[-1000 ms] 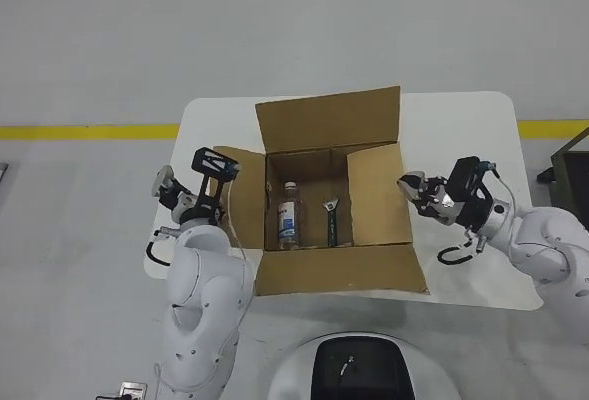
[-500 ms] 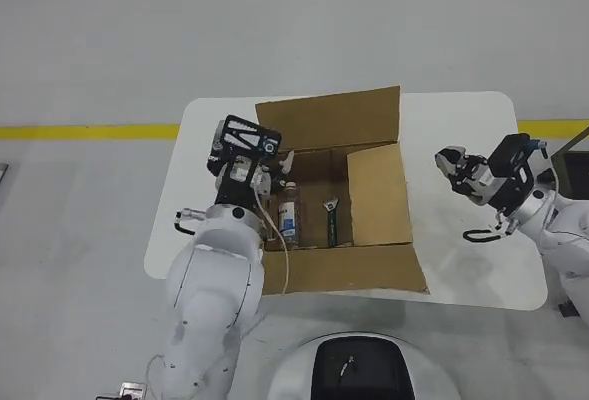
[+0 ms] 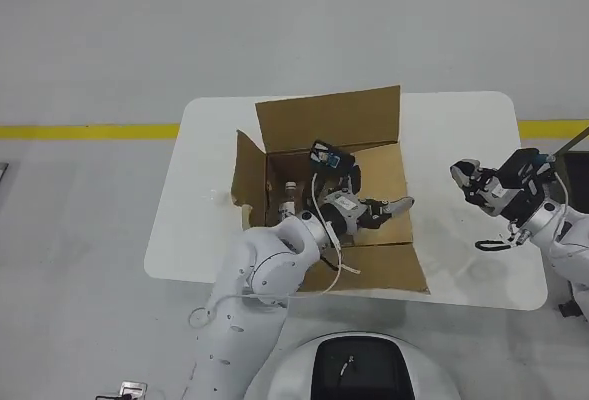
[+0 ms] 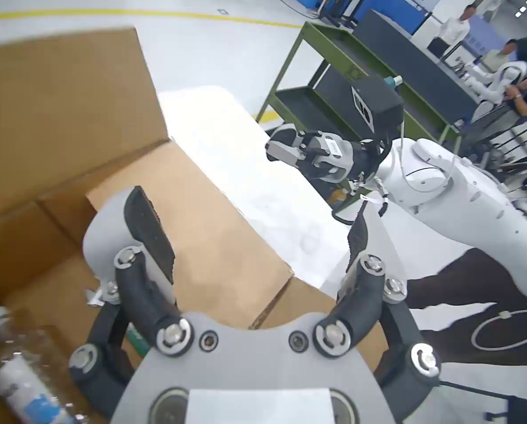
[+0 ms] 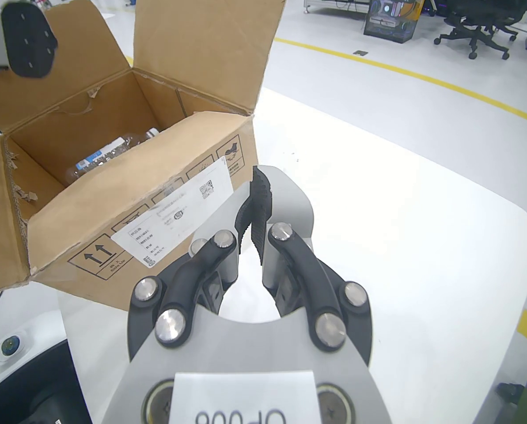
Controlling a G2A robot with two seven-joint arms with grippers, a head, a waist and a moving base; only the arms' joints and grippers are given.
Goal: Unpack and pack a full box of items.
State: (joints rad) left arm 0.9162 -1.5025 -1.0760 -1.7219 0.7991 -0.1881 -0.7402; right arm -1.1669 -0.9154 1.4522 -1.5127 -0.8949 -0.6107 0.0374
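Observation:
An open cardboard box (image 3: pixel 374 265) stands in the middle of the white table (image 3: pixel 454 120). Inside lies a clear plastic bottle (image 3: pixel 287 192) with a blue-and-white label, also seen in the left wrist view (image 4: pixel 20 372) and through the box opening (image 5: pixel 108 152). My left gripper (image 3: pixel 389 210) hangs open over the box's right flap (image 4: pixel 192 222) with nothing between its fingers (image 4: pixel 148 222). My right gripper (image 3: pixel 464 178) is shut and empty above bare table right of the box, clear of the cardboard (image 5: pixel 135 156). The left arm hides much of the box floor.
A green metal cart (image 3: pixel 584 170) stands beside the table's right end. Three of the box's flaps stand open, the far one (image 3: pixel 329 115) upright; the right one is folded inward over part of the opening. Bare table surface lies to the right of the box and along its left side.
My left arm swung from the left side of the box across its opening to the right flap. My right gripper pulled back to the right, away from that flap.

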